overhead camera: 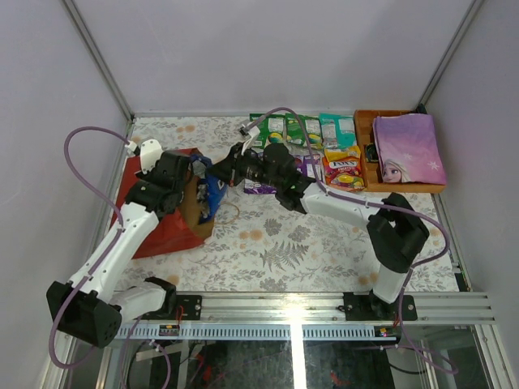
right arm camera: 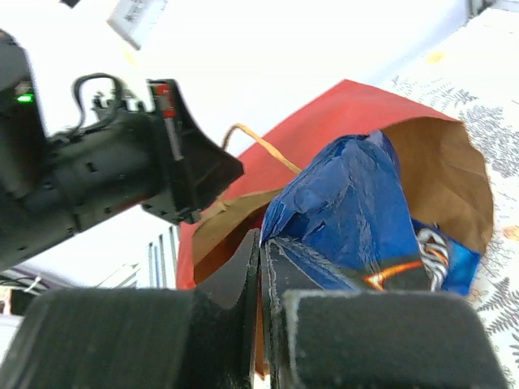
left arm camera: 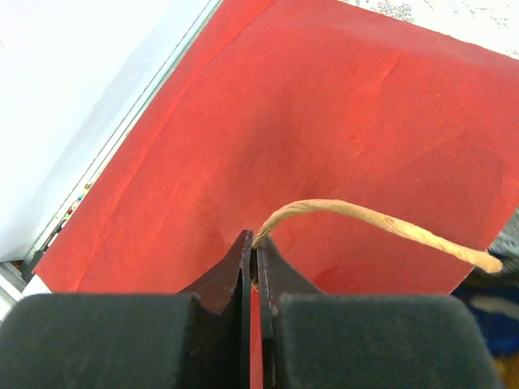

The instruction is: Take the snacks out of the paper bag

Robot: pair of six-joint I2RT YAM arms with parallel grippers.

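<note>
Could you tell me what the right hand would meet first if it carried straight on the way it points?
The right hand pinches the blue bag; straight on, it would probably push that against the paper bag's brown inner wall, though depth is unclear.

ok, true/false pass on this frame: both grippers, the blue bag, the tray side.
1. The left gripper is shut on the twine handle of the paper bag. True.
2. The right gripper is open above the tray. False: it is shut on the blue bag at the paper bag's mouth.
3. The blue bag lies fully out on the table. False: it is partly inside the paper bag.
4. Several small packets lie on the table beside the wooden tray. True.
5. The tray holds a green book. False: a purple book lies on it.
</note>
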